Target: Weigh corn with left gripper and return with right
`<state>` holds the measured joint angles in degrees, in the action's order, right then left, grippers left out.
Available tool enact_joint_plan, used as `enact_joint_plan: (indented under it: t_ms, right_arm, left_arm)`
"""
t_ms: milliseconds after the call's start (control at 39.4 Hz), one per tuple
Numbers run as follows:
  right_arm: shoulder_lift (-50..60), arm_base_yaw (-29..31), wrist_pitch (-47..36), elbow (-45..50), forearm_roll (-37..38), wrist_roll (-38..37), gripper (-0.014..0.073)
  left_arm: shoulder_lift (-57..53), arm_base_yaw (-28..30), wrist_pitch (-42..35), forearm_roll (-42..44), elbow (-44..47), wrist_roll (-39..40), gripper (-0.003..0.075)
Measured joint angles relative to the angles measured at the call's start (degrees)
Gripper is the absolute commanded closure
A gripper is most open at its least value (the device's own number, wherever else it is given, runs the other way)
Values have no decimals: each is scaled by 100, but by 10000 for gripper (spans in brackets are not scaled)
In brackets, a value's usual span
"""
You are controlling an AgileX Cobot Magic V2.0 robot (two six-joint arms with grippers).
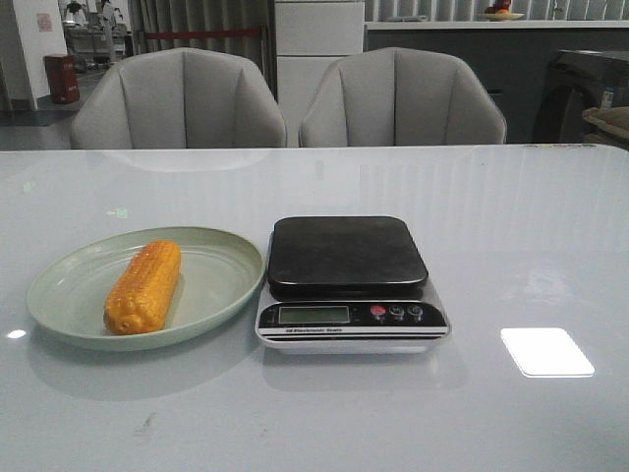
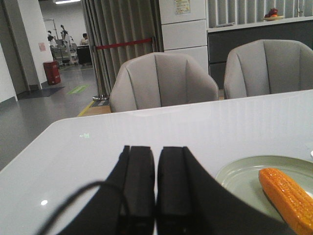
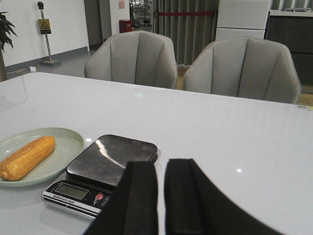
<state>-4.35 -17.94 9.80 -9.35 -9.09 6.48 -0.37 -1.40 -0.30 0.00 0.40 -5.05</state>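
Observation:
The orange-yellow corn (image 1: 144, 286) lies on its side in the pale green plate (image 1: 221, 258) at the table's front left. A black kitchen scale (image 1: 346, 254) with an empty platform stands right beside the plate. Neither gripper shows in the front view. In the left wrist view my left gripper (image 2: 156, 152) is shut and empty, with the corn (image 2: 288, 198) and plate (image 2: 239, 176) off to one side. In the right wrist view my right gripper (image 3: 161, 169) is shut and empty, well above the level of the scale (image 3: 112, 154); the corn (image 3: 27, 157) and plate (image 3: 68, 142) lie beyond it.
Two grey chairs (image 1: 177, 98) (image 1: 401, 96) stand behind the table's far edge. The scale's display and buttons (image 1: 393, 313) face the front. A bright light reflection (image 1: 546, 351) lies on the glossy white table at the front right.

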Motion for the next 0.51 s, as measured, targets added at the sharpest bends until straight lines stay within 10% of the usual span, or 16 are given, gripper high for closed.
enact_joint_plan:
  t_ms: [507]
  right_arm:
    - [0, 0, 0, 13, 0, 0, 386]
  left_arm:
    - [0, 23, 30, 0, 0, 0, 596]
